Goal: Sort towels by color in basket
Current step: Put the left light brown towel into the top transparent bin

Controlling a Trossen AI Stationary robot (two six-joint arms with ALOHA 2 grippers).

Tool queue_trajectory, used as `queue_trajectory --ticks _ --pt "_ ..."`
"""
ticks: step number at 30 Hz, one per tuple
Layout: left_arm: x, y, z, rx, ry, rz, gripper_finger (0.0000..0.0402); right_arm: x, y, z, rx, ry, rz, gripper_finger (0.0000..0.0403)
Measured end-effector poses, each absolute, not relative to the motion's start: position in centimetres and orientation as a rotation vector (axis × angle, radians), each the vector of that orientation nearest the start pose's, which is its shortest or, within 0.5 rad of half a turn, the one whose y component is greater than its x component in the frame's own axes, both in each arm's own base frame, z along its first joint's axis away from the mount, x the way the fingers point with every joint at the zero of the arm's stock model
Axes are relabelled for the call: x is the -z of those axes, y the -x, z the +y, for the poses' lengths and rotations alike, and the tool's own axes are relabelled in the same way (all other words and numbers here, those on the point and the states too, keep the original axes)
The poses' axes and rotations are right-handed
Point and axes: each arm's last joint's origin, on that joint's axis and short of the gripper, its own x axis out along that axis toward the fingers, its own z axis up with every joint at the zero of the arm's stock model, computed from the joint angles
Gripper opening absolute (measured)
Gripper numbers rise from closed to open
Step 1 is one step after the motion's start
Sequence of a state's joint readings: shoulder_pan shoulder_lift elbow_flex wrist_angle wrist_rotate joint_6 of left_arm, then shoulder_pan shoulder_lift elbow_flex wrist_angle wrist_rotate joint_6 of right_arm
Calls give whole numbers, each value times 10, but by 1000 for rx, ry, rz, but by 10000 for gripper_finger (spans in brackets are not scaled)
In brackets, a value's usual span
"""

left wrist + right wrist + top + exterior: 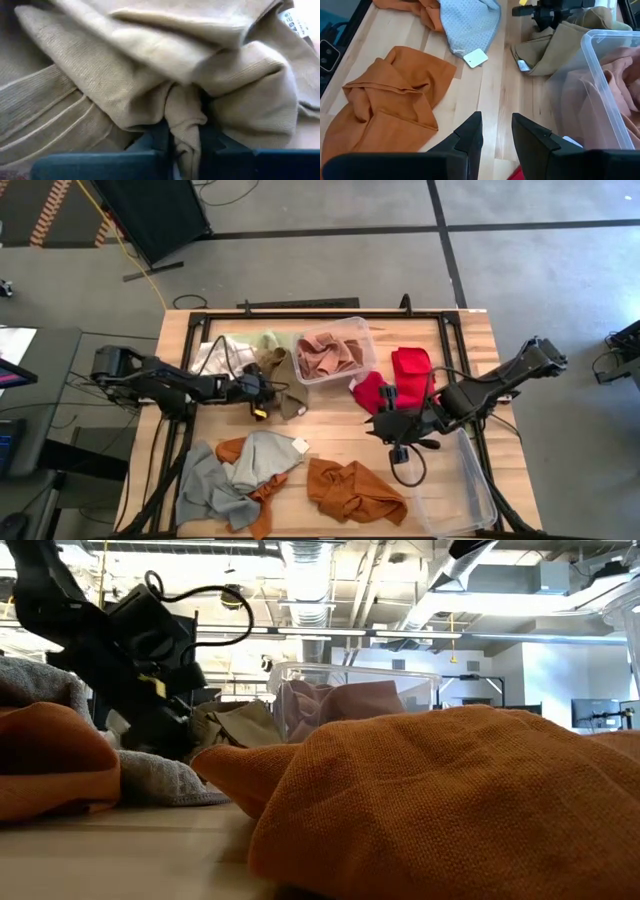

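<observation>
Pinching: the left gripper [262,393] has its fingers together on a fold of the soft tan ribbed towel [150,75], near the wooden table's [340,448] far edge, just beside the clear plastic bin [362,330] of pink cloths [332,355].
Waiting: the right gripper [496,131] hovers over bare wood toward the right edge, fingers a little apart, holding nothing, beside the red towels [410,370].
Left to sort: rust orange towel [355,492] and grey towel [265,455] at the near edge.
Risk: the pinch looks thin; the fold could slip out on lifting, or drag the pale green cloth [268,340] lying against it.
</observation>
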State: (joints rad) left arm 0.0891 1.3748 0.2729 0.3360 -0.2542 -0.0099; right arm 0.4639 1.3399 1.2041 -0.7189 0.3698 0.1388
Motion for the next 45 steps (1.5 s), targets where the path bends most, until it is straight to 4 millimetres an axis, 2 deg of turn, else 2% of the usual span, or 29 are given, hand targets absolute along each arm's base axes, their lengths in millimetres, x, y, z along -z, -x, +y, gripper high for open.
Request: queue_trajectory --ticks 6,13,20,27,30,33,38,45 --pt "-138 -187 22 -300 -35 645 33 -315 -249 112 -31 211 782 134" --pt "-174 -161 20 -316 -28 502 33 -315 -256 113 -29 212 752 134" --pt "-193 -143 17 -310 -11 384 33 -305 -266 114 -21 244 771 134" --pt "-214 -136 13 -283 -32 196 33 -307 -268 113 -21 245 751 134" --pt "-215 -134 13 -282 -33 196 33 -308 -269 114 -27 247 733 134" --pt "-208 -133 14 -292 -37 270 35 -308 -269 114 -28 249 735 134" --pt "-195 -128 17 -430 -12 393 83 -308 -269 114 -28 249 734 134" --pt "-201 -130 15 -412 -67 338 209 -308 -269 114 -29 248 731 134"
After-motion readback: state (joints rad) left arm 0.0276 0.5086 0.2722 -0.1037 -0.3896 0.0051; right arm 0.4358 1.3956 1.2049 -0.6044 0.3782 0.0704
